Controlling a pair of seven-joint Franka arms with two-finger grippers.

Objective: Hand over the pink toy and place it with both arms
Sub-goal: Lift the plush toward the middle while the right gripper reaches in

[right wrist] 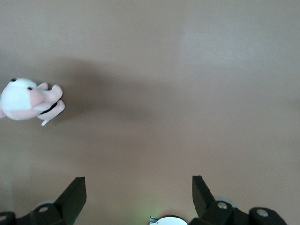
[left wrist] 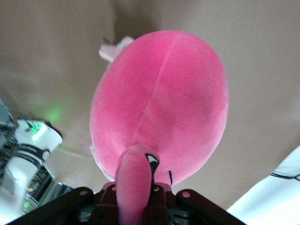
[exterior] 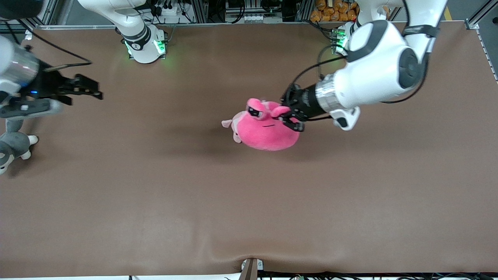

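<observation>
One plush matters here: the pink toy (exterior: 266,130) hangs above the middle of the table (exterior: 249,202), well in from every edge, carried by the left gripper (exterior: 292,118), whose fingers are clenched on one stubby ear. Held by the ear, its round body dangles free, probably so the other arm can take hold of it. A small pale puppy plush (exterior: 230,125) lies on the table just beside and partly under it. The right gripper (exterior: 83,90) moves over the table near the edge at the right arm's end, fingers spread and holding nothing. A grey-and-white plush (exterior: 13,147) lies at that same edge. No readable writing shows.
</observation>
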